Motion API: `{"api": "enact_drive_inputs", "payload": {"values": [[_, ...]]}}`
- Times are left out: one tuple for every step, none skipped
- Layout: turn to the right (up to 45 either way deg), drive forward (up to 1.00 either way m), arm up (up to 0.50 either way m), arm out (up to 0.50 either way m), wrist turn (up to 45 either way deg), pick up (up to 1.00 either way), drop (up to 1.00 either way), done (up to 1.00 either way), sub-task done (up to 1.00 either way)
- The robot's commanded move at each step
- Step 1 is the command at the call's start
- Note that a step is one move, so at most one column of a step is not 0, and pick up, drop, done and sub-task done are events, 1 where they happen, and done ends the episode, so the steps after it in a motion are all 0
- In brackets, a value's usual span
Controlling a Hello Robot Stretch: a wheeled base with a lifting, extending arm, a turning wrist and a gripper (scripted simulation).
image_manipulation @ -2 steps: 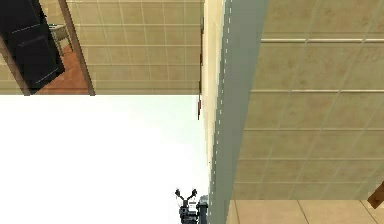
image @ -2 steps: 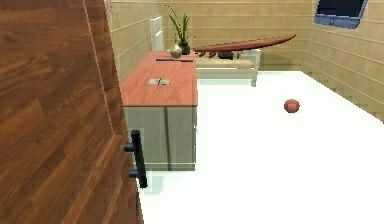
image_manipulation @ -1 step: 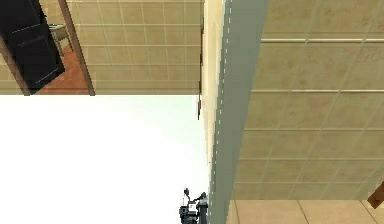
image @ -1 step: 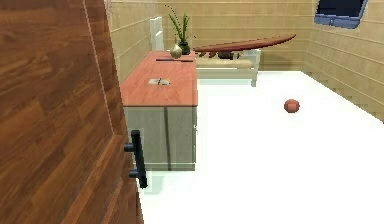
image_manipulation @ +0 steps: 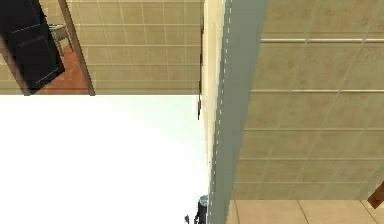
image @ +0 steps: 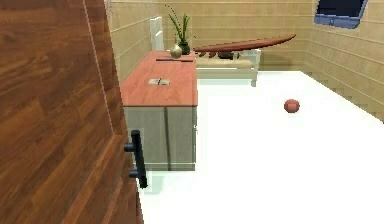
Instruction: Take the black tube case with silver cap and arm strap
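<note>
Door: brown wood at the forward view's left, with a black handle on its edge.
Cabinet: stands just past the door, and its top is red-brown.
Task thing: nobody can tell for sure which shape is the tube case. A thin dark thing lies on the cabinet top, near the plant.
Flat thing: small and pale, in the middle of the cabinet top.
Long board: red-brown, behind the cabinet.
Ball: red-brown, on the white floor, well apart from the cabinet.
Grey slab: tall, in the middle of the arm side view.
Gripper: a small dark bit at the arm side view's bottom edge. Its fingers are too hard to see, so nobody can tell how they are set or if it holds anything.
</note>
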Motion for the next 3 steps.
{"api": "enact_drive_inputs", "payload": {"values": [[0.0,0.0,0.0,0.0,0.0,1.0,0.0,0.0,0.0],[0.0,0.0,0.1,0.0,0.0,0.0,0.0,0.0,0.0],[0.0,0.0,0.0,0.0,0.0,0.0,0.0,1.0,0.0]]}}
